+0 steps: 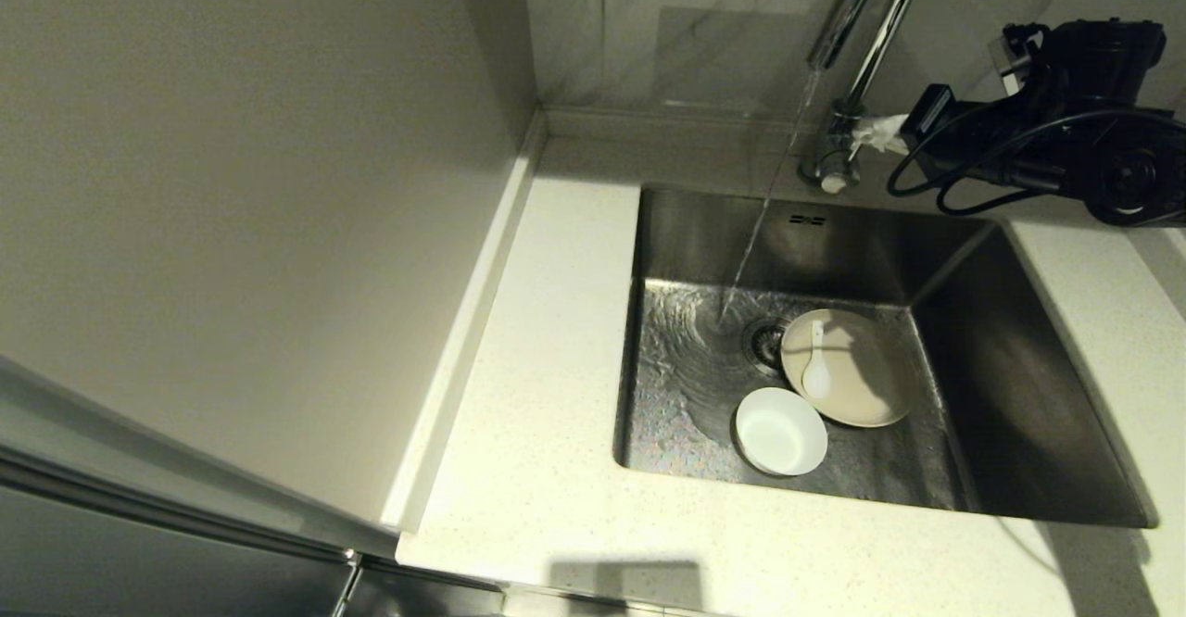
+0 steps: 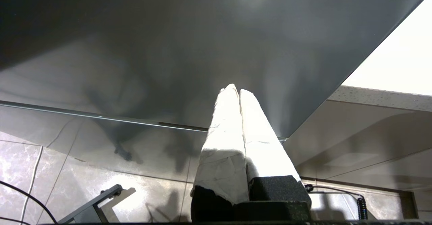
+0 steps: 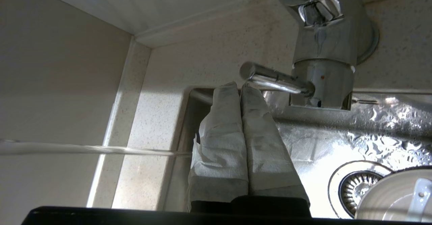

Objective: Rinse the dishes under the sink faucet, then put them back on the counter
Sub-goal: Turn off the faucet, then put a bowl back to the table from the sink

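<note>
- Faucet [image 1: 866, 33]: stands on the counter [image 1: 547, 395] behind the sink's rear rim, toward 1 o'clock of the basin in the head view; its spout arches forward over the sink
- Water stream [image 1: 760, 219]: runs from the spout and lands on the sink floor just at 10 o'clock of the drain strainer [image 1: 767, 344], spreading ripples across the floor toward 9 o'clock
- Sink [image 1: 704, 237]: square steel basin set into the counter; two small overflow slots [image 1: 807, 220] show on its rear wall
- Plate [image 1: 862, 385]: lies flat on the sink floor, just at 3 o'clock of the strainer, its edge overlapping the strainer rim
- Spoon [image 1: 816, 371]: rests on the plate, on the plate's 9 o'clock side, handle pointing toward 12 o'clock
- Bowl [image 1: 780, 432]: sits upright on the sink floor at 7 o'clock of the plate, its rim at the plate's edge; none of the three dishes is under the stream
- Right gripper [image 1: 876, 132]: positioned at the faucet base; in the right wrist view the two wrapped fingers [image 3: 253, 130] are pressed together, clenched and grasping nothing, with their tips just beside the faucet lever [image 3: 273, 79]
- Left gripper [image 2: 235, 91]: parked above counter level, in front of a dark cabinet panel [image 2: 168, 49] above a tiled floor [image 2: 67, 171]; its fingers are clenched together, grasping nothing
</note>
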Motion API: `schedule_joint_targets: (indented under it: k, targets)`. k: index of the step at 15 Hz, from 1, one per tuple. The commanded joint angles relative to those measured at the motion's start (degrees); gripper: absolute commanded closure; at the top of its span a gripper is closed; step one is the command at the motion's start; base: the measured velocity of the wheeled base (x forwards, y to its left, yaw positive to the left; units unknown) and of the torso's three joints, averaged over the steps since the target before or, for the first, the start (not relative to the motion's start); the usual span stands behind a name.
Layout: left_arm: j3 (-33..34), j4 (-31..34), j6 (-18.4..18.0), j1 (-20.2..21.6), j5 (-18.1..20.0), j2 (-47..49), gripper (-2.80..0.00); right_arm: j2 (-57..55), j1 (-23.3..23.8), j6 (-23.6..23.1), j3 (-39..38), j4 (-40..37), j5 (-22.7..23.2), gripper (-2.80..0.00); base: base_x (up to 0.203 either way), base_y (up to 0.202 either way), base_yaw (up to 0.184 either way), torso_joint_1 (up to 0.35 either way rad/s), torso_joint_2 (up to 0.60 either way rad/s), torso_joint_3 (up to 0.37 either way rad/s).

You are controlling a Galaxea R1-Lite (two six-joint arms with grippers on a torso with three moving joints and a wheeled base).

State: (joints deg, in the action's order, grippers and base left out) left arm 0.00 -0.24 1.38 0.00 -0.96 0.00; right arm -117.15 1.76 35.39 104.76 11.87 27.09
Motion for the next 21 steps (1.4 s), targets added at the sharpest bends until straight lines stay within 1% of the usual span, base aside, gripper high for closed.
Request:
schedule_joint_targets:
  k: [1,4,7,9,17,21]
  targets:
    - [0.00,-0.02,0.03,0.00,-0.01,-0.18,0.00,-1.21,0.10,0.22,1.39,0.08,0.16,0.00,0.000,0.000,0.000,0.000,0.00,0.000]
    - [0.00,-0.02,0.03,0.00,-0.01,-0.18,0.00,-2.81,0.24,0.76,3.89,0.71,0.20,0.00,0.000,0.000,0.000,0.000,0.00,0.000]
    - [0.00,-0.02,0.03,0.00,-0.01,-0.18,0.00,-4.95,0.27,3.66,4.65,7.31,0.26,0.00,0.000,0.000,0.000,0.000,0.00,0.000]
    - [0.00,-0.02,0.03,0.00,-0.01,-0.18,0.00,-6.08,0.27,5.82,5.00,9.47,0.58,0.00,0.000,0.000,0.000,0.000,0.00,0.000]
    - [0.00,-0.02,0.03,0.00,-0.01,-0.18,0.00,-8.89,0.18,6.10,8.17,10.01,1.99,0.00,0.000,0.000,0.000,0.000,0.00,0.000]
    - [0.00,-0.02,0.03,0.00,-0.01,-0.18,0.00,-8.65,0.18,6.15,8.18,10.10,2.00,0.00,0.000,0.000,0.000,0.000,0.00,0.000]
